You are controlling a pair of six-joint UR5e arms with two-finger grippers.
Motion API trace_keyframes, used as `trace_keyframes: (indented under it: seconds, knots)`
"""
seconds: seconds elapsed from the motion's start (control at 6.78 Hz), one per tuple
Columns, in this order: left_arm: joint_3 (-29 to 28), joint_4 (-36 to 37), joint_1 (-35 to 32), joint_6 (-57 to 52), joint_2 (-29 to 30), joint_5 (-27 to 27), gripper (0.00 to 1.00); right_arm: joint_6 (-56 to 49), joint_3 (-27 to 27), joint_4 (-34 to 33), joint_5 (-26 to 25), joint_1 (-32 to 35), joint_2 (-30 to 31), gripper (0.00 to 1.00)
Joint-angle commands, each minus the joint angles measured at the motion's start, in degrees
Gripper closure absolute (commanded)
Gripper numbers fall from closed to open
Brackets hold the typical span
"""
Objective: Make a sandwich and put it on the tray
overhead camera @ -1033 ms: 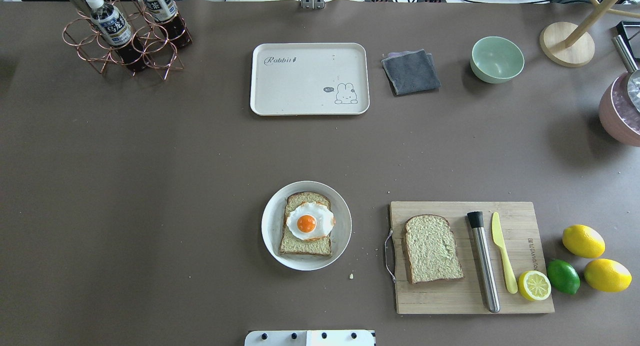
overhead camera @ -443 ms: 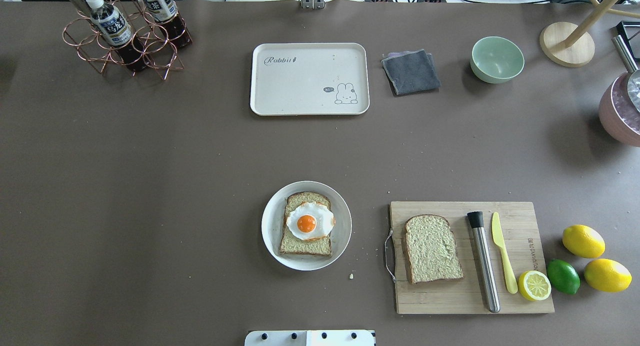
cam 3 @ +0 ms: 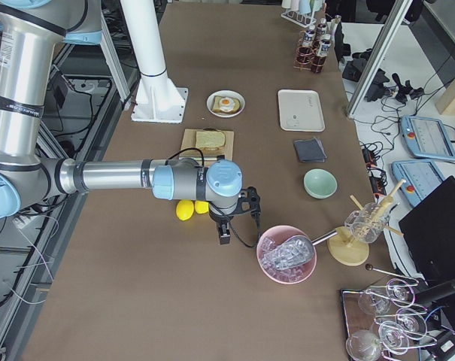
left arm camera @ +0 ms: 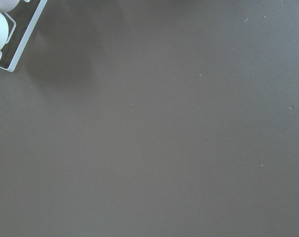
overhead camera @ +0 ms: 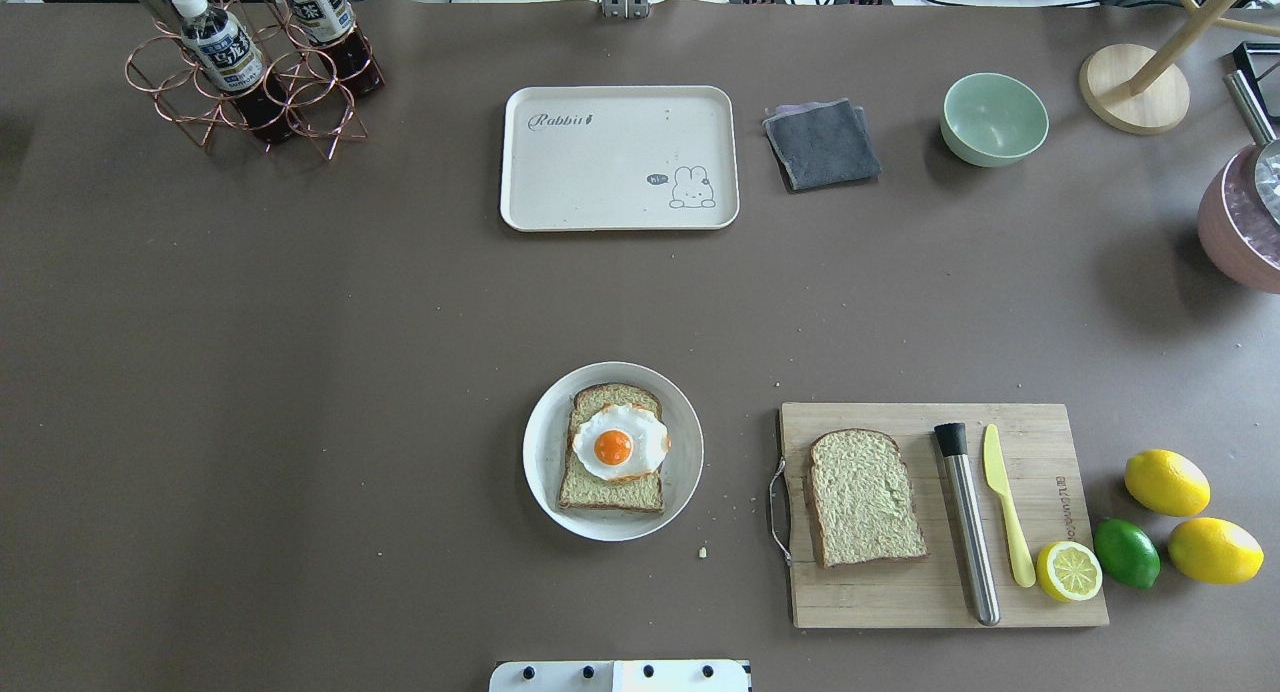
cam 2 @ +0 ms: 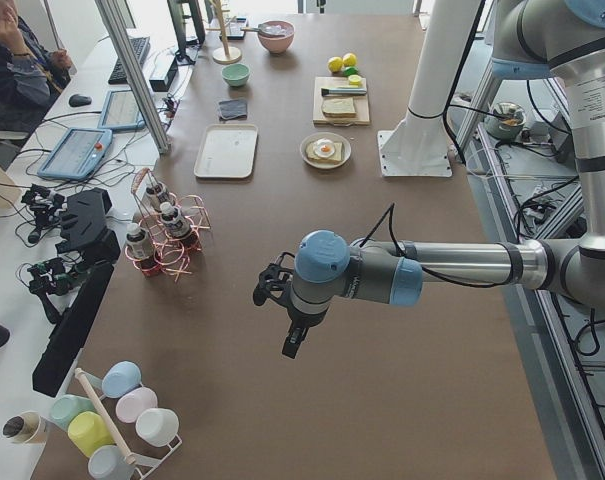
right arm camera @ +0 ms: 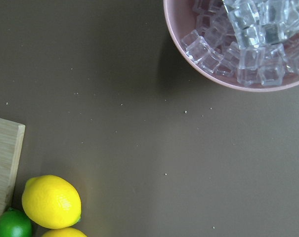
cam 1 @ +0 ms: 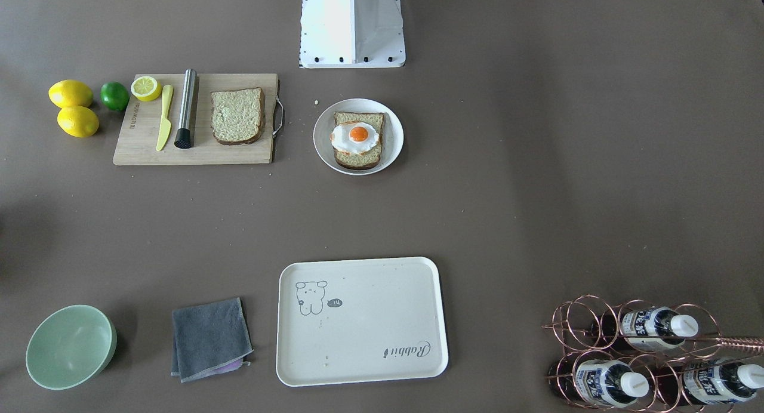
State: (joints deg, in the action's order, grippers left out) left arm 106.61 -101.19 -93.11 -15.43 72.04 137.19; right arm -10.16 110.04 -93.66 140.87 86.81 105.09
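The sandwich [overhead camera: 612, 462] is only half built. One slice with the egg [overhead camera: 613, 446] on it lies on the plate [overhead camera: 545, 452], and the loose slice [overhead camera: 865, 497] lies flat on the board [overhead camera: 880, 597]. The tray [overhead camera: 620, 157] holds nothing yet.

I judge this to be the very start, with the first reach not yet made. The right gripper [cam 3: 225, 235] hangs over bare table. The ice bowl [overhead camera: 1235, 242] is just beside it on one side and the lemons [overhead camera: 1166, 482] on the other. The board is past the lemons from it, the plate farther the same way, and the tray well off to the side. The left gripper [cam 2: 290, 346] hangs far from all of these. The bottle rack [overhead camera: 250, 92] stands between it and the tray. I cannot tell whether either gripper's fingers are spread or closed.

The next move probably falls to the right arm. It would cross the lemons, pinch the loose slice by its crust and lay it squarely on the egg.

The board also bears a steel rod [overhead camera: 968, 522], a yellow knife [overhead camera: 1005, 507] and a half lemon [overhead camera: 1068, 571], with a lime [overhead camera: 1126, 553] just off its corner. The ice bowl is full of cubes [right arm camera: 248, 44]. The green bowl [overhead camera: 1000, 154] looks empty, and the rack holds bottles [overhead camera: 220, 47].
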Motion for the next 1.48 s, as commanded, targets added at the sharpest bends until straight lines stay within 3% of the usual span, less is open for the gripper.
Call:
trace_keyframes:
  seconds: [0.0, 0.3, 0.44, 0.59, 0.74, 1.03, 1.18, 1.33]
  knots:
    - [0.1, -1.7, 0.0, 6.1, -1.6, 3.8, 0.02, 2.3, 1.9, 1.8, 6.3, -1.7, 0.0, 0.0]
    - [-0.7, -5.3, 0.6, 6.9, -1.7, 3.9, 0.12, 15.0, 4.1, 4.8, 6.2, -8.5, -2.1, 0.0]
    - [-0.6, -5.4, 2.2, 7.0, -1.7, 3.9, 0.12, 24.7, 4.0, 13.2, 5.7, -12.2, -2.1, 0.0]
    - [-0.6, -5.3, 3.1, 7.2, -1.6, 3.9, 0.09, 40.9, 4.3, 22.2, 2.9, -19.8, -3.1, 0.01]
    - [-0.7, -5.2, 3.5, 7.3, -1.5, 3.7, 0.04, 56.4, 4.5, 30.6, -2.6, -28.5, -4.4, 0.01]
    - [-1.5, -5.3, 3.6, 16.6, -0.8, 3.9, 0.03, 70.7, 5.7, 34.2, -9.3, -39.3, -9.4, 0.02]
    - [-1.6, -5.4, 4.2, 20.9, 0.2, 3.8, 0.03, 73.9, 6.5, 34.2, -9.8, -42.0, -11.0, 0.01]
    - [-1.6, -5.3, 4.3, 21.1, 0.1, 3.8, 0.03, 74.2, 8.5, 34.2, -14.2, -45.9, -11.6, 0.0]
